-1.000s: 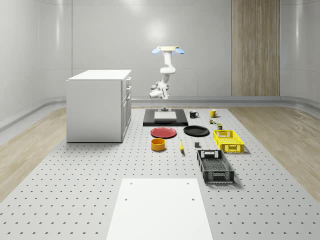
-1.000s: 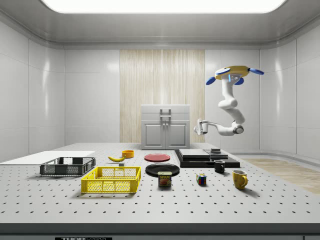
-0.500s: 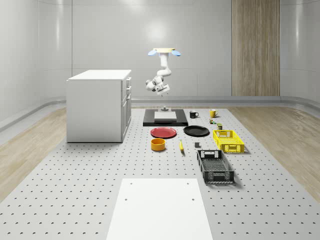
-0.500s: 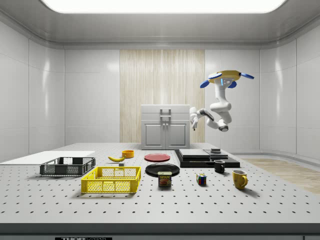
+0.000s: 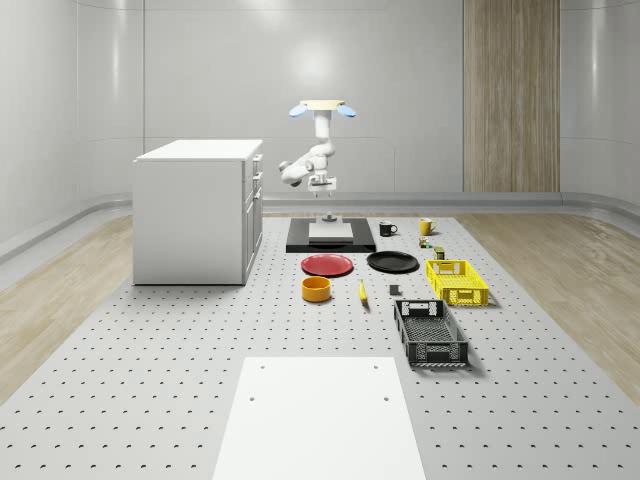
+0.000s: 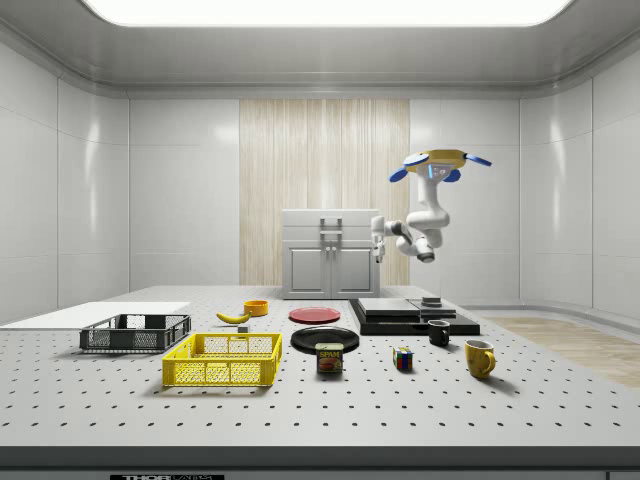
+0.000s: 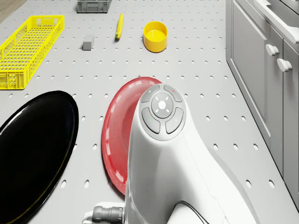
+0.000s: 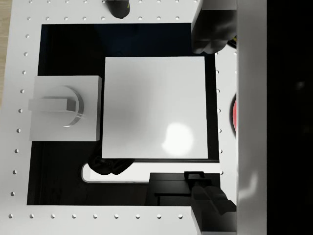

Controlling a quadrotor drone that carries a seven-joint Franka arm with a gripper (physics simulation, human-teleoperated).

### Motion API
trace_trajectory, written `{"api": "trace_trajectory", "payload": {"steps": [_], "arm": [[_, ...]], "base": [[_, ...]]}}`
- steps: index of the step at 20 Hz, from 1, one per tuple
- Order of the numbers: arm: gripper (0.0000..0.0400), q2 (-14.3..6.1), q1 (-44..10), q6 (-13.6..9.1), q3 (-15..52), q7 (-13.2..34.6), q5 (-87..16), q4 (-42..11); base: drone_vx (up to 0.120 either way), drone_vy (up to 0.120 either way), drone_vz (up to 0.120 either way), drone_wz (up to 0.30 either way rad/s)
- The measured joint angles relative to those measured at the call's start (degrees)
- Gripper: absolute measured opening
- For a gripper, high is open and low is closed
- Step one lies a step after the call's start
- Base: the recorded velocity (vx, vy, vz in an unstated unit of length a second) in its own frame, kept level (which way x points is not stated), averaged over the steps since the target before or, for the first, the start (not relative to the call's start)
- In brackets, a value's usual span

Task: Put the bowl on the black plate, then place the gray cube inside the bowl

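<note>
The yellow bowl (image 5: 317, 289) (image 6: 256, 307) (image 7: 155, 36) stands upright on the perforated table, near the red plate. To the whole-scene view's right of the red plate lies the black plate (image 5: 392, 262) (image 6: 325, 339) (image 7: 32, 149), nothing on it. The small gray cube (image 5: 394, 291) (image 7: 88, 42) rests on the table between the banana and the yellow crate. The drone (image 5: 319, 107) (image 6: 432, 160) hovers high over the black platform at the table's far end. Its arm is folded, and the gripper (image 5: 322, 185) (image 6: 378, 245) hangs well above the platform, far from bowl, plate and cube.
The black platform (image 5: 345, 244) (image 8: 68, 49) carries a white slab (image 8: 154, 107) and a gray block (image 8: 63, 107). Red plate (image 5: 327, 265) (image 7: 114, 135), banana (image 7: 119, 25), yellow crate (image 5: 457, 281), dark crate (image 5: 430, 333), mugs (image 5: 387, 228) and a white cabinet (image 5: 198, 210) stand around.
The drone has drifted toward the whole-scene view's left and the side view's left, sinking slightly. The arm has folded tighter, carrying the gripper the same way.
</note>
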Motion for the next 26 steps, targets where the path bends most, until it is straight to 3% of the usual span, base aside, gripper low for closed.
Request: {"api": "trace_trajectory", "payload": {"steps": [7,22,26], "arm": [[0.0400,-2.54,-2.72,0.67,1.56,2.00,0.23,-0.03],[0.0400,-7.16,-5.02,4.28,3.39,4.00,2.40,0.25],[0.0400,-8.29,-5.42,5.30,3.75,4.38,3.00,0.33]], "base": [[0.120,0.000,0.000,0.000],[0.120,0.000,0.000,0.000],[0.120,0.000,-0.110,0.000]]}}
